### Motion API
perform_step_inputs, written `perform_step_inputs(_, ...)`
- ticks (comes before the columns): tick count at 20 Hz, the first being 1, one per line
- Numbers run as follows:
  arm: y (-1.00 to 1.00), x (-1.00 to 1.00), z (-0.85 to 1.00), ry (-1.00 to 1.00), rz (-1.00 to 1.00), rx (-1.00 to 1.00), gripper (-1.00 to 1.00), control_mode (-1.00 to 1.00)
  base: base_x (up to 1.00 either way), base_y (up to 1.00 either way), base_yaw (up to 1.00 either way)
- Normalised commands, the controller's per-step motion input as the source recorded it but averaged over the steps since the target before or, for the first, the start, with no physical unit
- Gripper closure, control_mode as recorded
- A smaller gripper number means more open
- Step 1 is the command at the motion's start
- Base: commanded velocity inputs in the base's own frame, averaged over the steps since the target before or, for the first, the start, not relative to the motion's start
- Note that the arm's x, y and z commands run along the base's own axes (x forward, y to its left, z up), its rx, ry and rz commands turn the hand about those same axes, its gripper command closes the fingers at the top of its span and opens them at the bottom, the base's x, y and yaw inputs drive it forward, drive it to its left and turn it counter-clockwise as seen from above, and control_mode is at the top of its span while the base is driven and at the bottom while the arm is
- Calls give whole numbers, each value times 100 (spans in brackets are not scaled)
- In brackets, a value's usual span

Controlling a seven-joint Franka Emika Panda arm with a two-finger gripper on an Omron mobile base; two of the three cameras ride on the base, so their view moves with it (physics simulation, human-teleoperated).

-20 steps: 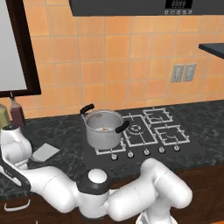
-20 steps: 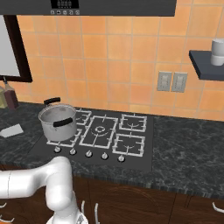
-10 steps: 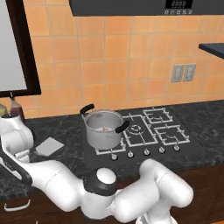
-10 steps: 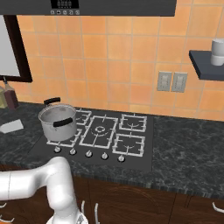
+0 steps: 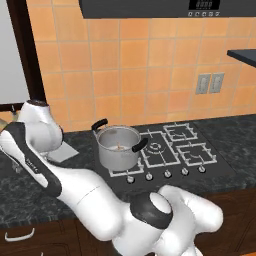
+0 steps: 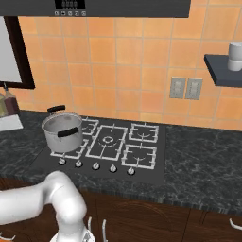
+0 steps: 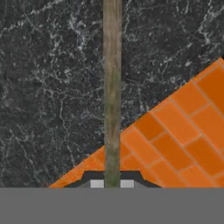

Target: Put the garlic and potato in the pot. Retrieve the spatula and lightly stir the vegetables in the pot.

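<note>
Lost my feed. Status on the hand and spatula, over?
Hand shut on spatula handle, over dark counter. Blade left of pot. Pot on hob, small pale item inside. Nothing blocking seen.

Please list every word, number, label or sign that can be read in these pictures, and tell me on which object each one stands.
No text can be read in any view.
Range hood display: small light digits, too blurred to read.
Same display seen from the right base view: also too blurred.
Stove knobs: no marks can be made out.
Pot, wall outlets and spatula handle: no lettering visible.
</note>
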Motion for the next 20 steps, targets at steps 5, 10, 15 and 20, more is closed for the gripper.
perform_step_inputs(5, -100, -28, 100, -6, 0, 66, 100, -100, 0, 0, 0)
perform_step_inputs(10, -100, 4, 100, 3, -2, 66, 100, -100, 0, 0, 0)
perform_step_inputs(15, -100, 32, 100, 15, -15, 46, 100, -100, 0, 0, 0)
perform_step_inputs(20, -93, 48, 100, 27, -25, 34, 100, -100, 0, 0, 0)
